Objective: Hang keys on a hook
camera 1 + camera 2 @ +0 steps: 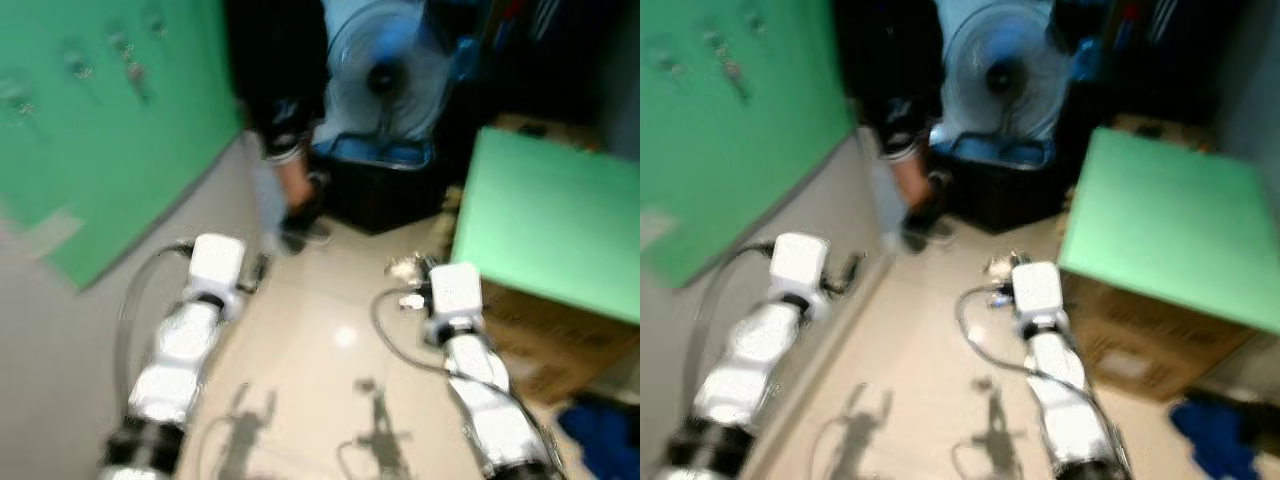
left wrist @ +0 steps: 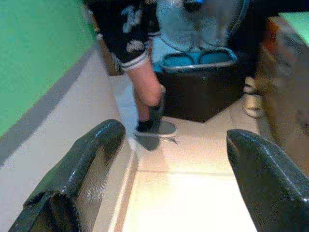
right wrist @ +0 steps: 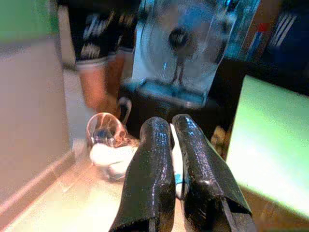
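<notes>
Head views, wall: green board [image 1: 110, 130] on the robot's left carries a row of small hooks [image 1: 78, 62], blurred, well ahead of and above both arms, so the carry is not done yet by my reading
Head views, right arm: right gripper [image 1: 405, 283] held forward and low over the tiled floor [image 1: 320, 350], a pale bunch at its tip that looks like the keys [image 1: 402, 268], kept out front ready to lift
Head views, left arm: left gripper [image 1: 262, 268] forward beside the wall, nothing in it, seemingly just riding along
Head views, room: a person's legs [image 1: 290, 190] stand ahead by a fan [image 1: 385, 75] and a black bin [image 1: 380, 190]; a green-topped surface [image 1: 550, 220] sits to the right
Left wrist view: fingers [image 2: 84, 169] spread wide apart, bare floor between them
Right wrist view: fingers [image 3: 154, 174] pressed together, pinching the keys [image 3: 113, 152] – a clear ring and a white tag stick out beside them, hanging free so a hook could catch the ring
</notes>
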`<state>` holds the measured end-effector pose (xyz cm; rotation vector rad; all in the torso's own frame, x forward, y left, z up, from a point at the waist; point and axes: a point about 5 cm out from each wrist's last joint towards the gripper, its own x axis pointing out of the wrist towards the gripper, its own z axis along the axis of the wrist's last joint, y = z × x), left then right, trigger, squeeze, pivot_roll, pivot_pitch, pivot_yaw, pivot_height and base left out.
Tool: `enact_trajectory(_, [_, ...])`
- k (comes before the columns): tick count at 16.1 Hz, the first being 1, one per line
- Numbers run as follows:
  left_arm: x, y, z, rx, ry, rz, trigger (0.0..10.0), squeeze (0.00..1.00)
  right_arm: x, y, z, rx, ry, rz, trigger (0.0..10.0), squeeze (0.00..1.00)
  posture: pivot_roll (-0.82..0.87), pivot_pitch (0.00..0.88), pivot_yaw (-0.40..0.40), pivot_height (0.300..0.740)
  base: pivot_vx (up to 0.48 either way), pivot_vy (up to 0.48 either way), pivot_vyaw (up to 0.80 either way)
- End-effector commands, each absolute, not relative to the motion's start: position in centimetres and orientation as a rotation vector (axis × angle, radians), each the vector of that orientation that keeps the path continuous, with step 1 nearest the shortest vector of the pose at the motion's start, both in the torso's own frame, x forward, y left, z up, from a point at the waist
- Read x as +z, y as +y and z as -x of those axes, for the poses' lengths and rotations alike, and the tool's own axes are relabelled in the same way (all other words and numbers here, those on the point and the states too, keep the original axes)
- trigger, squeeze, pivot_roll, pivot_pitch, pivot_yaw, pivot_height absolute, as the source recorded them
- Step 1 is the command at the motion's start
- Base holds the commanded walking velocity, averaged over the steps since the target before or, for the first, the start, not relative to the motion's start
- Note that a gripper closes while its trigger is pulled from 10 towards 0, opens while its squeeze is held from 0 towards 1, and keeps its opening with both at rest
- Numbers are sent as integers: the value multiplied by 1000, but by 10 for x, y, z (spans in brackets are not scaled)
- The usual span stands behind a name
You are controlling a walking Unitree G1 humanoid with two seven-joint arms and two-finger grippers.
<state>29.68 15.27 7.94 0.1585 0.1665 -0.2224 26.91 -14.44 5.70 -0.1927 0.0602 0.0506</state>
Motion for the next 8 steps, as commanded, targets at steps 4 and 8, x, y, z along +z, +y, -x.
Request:
enact_trajectory(4, [86,160,-298,-195,146,-183,10000,0,63,-139,-275,60,39,193,10000,0,-48,0,-3,740,0,0,0])
enact_trajectory(8, [89,161,-296,-180,131,-178,10000,0,64,-136,-279,85,30,195,10000,0,-25,0,-16,740,0,0,437])
